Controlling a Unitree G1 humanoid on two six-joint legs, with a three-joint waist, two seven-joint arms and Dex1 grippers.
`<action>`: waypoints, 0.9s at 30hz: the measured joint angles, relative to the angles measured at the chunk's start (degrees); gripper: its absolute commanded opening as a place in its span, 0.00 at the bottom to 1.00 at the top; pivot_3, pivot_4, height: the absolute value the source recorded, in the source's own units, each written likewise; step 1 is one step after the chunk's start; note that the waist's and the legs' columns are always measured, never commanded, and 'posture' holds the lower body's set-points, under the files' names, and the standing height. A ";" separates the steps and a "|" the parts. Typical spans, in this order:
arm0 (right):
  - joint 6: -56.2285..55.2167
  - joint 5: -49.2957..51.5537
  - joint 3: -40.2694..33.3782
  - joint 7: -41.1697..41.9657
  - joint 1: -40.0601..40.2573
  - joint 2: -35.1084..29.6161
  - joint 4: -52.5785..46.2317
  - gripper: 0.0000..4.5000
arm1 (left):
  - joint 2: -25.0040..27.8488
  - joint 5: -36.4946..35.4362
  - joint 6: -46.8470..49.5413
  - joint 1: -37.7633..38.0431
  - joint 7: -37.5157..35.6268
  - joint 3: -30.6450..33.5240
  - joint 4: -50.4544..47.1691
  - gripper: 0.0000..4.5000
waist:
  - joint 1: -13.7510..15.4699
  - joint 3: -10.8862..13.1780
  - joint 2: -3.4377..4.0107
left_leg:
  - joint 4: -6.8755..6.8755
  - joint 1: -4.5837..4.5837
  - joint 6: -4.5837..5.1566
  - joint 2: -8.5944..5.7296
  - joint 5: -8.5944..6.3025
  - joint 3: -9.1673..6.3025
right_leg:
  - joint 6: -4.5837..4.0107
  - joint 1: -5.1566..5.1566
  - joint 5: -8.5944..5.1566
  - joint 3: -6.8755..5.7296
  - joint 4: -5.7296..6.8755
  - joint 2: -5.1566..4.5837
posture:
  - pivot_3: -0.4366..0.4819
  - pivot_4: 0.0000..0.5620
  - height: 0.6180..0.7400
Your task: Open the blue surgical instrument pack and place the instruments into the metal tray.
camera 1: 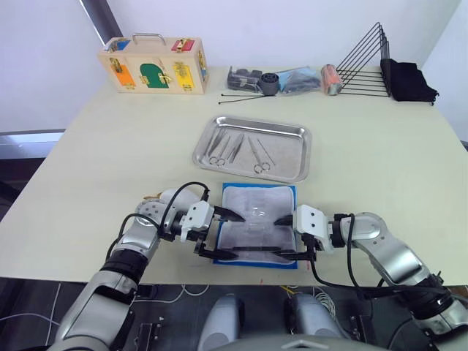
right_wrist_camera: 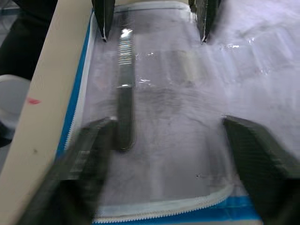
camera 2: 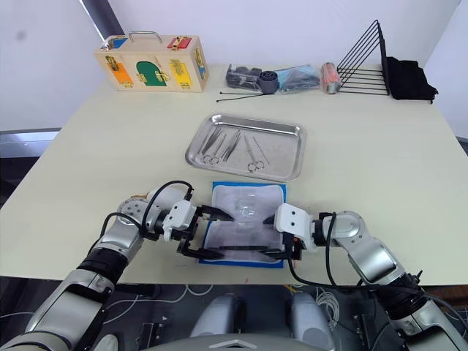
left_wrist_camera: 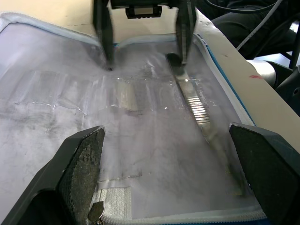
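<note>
Two pincers faced each other over the opened blue surgical instrument pack [camera 1: 259,224] on a pale tabletop [camera 1: 380,175] set against a white wall.
Both the left pincer [camera 1: 224,234] and right pincer [camera 1: 288,238] stood spread wide, holding nothing, with the pack's grey-white lining between them. Beyond both pincers lay the metal tray [camera 1: 252,149], holding several of the instruments [camera 1: 238,150]: scissors and slim tools. Further beyond stood a wooden latch box [camera 1: 154,66], a black wire rack [camera 1: 365,62] and black cable ties [camera 1: 241,96]. Wrist views added one ridged metal instrument [left_wrist_camera: 197,110] lying under a clear sleeve [left_wrist_camera: 89,93] inside the pack, just by one right-pincer finger.
</note>
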 measured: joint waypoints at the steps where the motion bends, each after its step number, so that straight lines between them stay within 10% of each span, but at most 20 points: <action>1: 0.00 0.00 0.13 0.07 0.04 -0.18 -0.10 0.37 | 0.00 0.00 0.00 0.00 0.00 0.00 0.00 1.00 | -0.02 0.00 0.00 | 0.00 0.00 0.00 0.00 0.00 0.00 | 0.00 0.00 0.00 0.00 0.00 0.00 | 0.48 0.27 1.00; 5: -0.26 0.13 1.30 1.02 0.31 -0.64 -0.65 0.01 | 0.23 0.01 0.05 0.09 0.00 0.04 0.02 1.00 | -0.19 -0.03 -0.05 | 0.00 0.04 0.00 0.00 0.00 0.00 | 0.00 0.04 0.00 -0.01 0.00 0.00 | 0.48 0.27 1.00; 27: 9.06 -0.32 1.52 -0.74 -0.81 -3.38 -8.96 0.01 | -0.54 0.01 -0.06 -0.71 -0.04 -0.03 0.68 1.00 | -0.06 -0.02 -0.07 | 0.01 -0.01 0.00 -0.03 0.00 -0.06 | 0.01 0.01 0.00 -0.02 0.00 -0.05 | 0.48 0.27 1.00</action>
